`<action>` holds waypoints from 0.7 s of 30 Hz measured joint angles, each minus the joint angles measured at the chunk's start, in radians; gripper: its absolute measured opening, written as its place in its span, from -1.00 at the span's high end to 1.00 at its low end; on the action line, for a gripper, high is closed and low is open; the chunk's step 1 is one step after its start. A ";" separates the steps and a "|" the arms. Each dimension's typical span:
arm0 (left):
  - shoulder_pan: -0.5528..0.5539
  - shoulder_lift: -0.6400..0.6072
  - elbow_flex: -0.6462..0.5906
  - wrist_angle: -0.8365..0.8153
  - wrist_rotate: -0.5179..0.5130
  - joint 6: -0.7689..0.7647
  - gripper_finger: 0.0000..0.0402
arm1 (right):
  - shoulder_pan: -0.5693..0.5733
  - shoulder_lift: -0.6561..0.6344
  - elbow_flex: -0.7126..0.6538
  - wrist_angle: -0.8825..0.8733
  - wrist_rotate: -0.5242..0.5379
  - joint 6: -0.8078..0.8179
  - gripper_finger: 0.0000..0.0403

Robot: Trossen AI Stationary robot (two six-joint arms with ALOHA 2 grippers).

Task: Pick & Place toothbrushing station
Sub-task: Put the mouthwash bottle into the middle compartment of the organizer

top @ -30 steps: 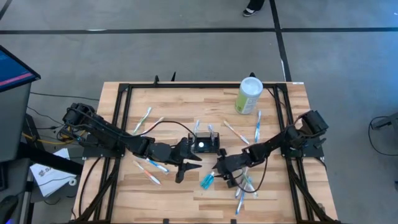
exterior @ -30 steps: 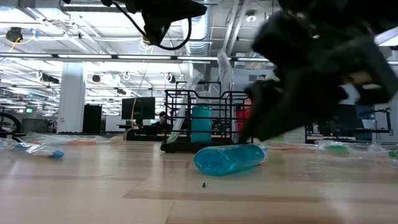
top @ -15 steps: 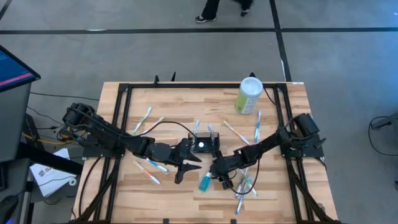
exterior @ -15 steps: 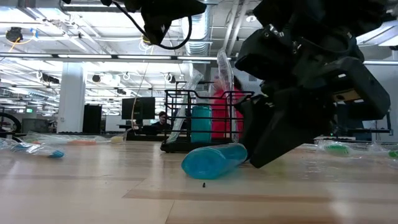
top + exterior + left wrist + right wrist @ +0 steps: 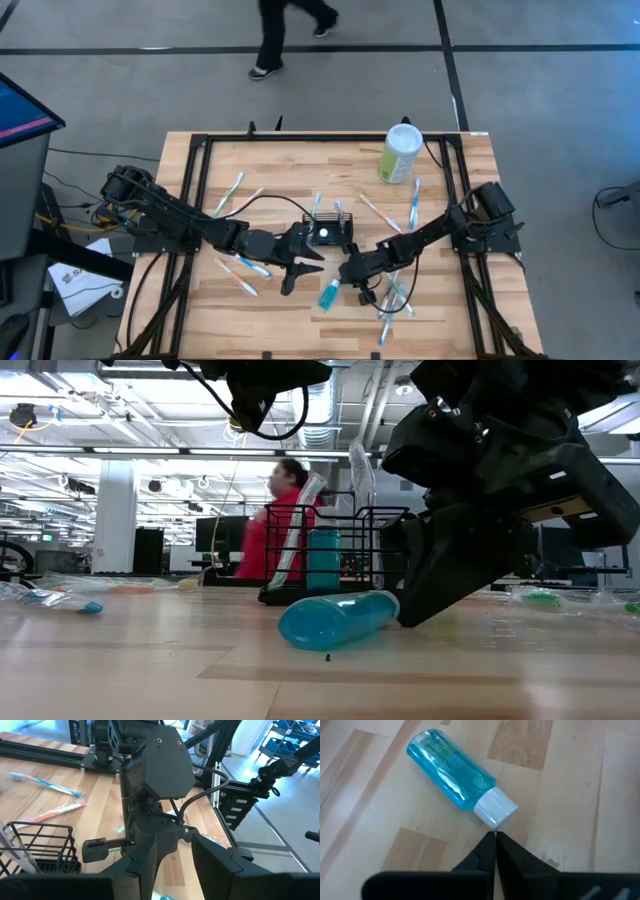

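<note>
The toothbrushing station, a small black wire caddy (image 5: 331, 231) (image 5: 330, 550), stands on its base at the table's middle with wrapped toothbrushes sticking up from it. A blue bottle (image 5: 330, 292) (image 5: 451, 770) with a white cap lies on its side just near of the caddy. My right gripper (image 5: 347, 277) (image 5: 495, 836) is shut, its tips low at the bottle's cap end, holding nothing. My left gripper (image 5: 305, 268) (image 5: 175, 870) hangs open above the table to the left of the caddy and bottle, with nothing between its fingers. My right gripper's shut fingertips (image 5: 490, 842) stand against the rim of the bottle's white cap (image 5: 495, 811), not around it. They slant down from the table's right and far side, roughly along the bottle. The bottle lies flat on the table.
A pale-green canister (image 5: 401, 153) stands at the far right. Wrapped toothbrushes lie scattered at left (image 5: 245, 265), far left (image 5: 232, 190) and right (image 5: 395, 295). Black frame rails (image 5: 195, 190) run along the table's sides. A person (image 5: 285, 35) walks beyond the far edge.
My right gripper has sunk a little, tipped further down and shut without taking the bottle. The bottle has slid along the table toward the near left, ahead of the fingertips, still lying on its side. A person has walked across behind the table.
</note>
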 joint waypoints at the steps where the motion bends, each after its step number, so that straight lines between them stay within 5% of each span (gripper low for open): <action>1: 0.000 0.000 0.000 0.000 0.000 0.000 0.42 | 0.000 0.000 0.004 -0.008 0.000 -0.001 0.93; 21: -0.003 0.000 0.000 -0.002 -0.001 0.000 0.42 | 0.000 0.002 0.095 -0.087 0.061 -0.138 0.23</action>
